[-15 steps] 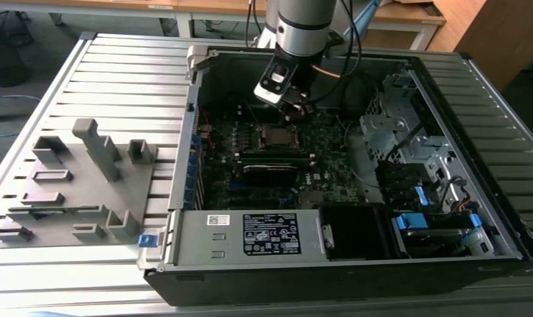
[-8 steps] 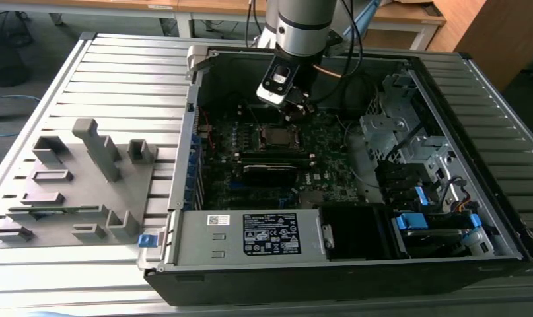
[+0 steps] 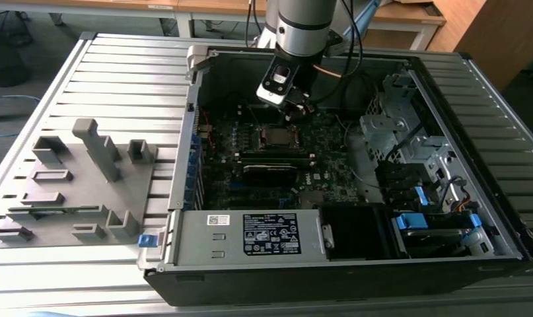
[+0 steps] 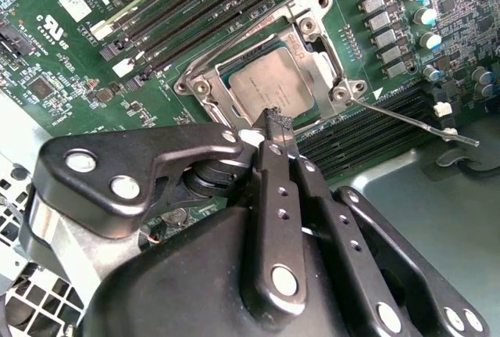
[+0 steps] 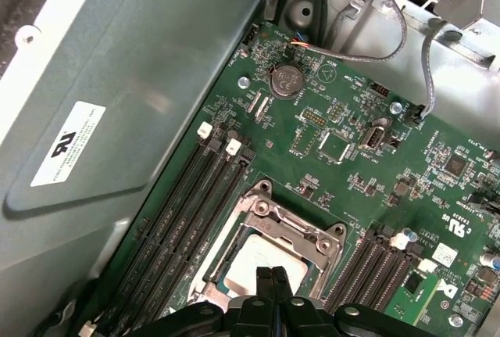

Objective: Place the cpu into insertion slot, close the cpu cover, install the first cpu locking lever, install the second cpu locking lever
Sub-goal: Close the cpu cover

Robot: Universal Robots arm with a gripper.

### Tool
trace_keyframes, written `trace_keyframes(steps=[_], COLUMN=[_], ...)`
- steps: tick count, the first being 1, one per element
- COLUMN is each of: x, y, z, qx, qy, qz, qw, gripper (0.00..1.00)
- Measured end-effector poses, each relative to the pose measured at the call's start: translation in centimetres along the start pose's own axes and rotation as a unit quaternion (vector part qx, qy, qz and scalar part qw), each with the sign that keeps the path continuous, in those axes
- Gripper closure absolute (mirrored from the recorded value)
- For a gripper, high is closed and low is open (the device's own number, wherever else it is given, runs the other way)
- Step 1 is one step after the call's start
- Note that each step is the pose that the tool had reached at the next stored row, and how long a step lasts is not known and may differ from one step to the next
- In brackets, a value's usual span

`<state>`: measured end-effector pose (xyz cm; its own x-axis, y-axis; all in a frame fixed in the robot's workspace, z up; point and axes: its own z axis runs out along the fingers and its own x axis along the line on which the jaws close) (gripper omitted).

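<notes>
The hand [image 4: 273, 121] was pinched shut on nothing, its tips down at the cpu [image 4: 262, 87]. The cpu lay flat on the board [image 4: 62, 63], framed by the lowered cover [image 4: 324, 62]. One thin lever [image 4: 414, 122] jutted sideways.

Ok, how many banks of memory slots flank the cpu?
2. One bank lies between the cpu and the grey panel; the other bank lies on the cpu's opposite side.
</notes>
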<state>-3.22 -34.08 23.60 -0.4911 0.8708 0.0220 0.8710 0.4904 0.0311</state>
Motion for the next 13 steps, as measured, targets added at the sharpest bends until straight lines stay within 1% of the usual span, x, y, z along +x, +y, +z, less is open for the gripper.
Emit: trace_keyframes(steps=[3,10,13], x=[0.00,0.00,0.00], y=[0.00,0.00,0.00], z=[0.00,0.00,0.00], qx=[0.0001,0.0006,0.0007], qy=[0.0001,0.0008,0.0010], qz=[-0.004,-0.027,-0.032], qw=[0.99999,0.99962,0.99950], gripper=[0.89,0.89,0.89])
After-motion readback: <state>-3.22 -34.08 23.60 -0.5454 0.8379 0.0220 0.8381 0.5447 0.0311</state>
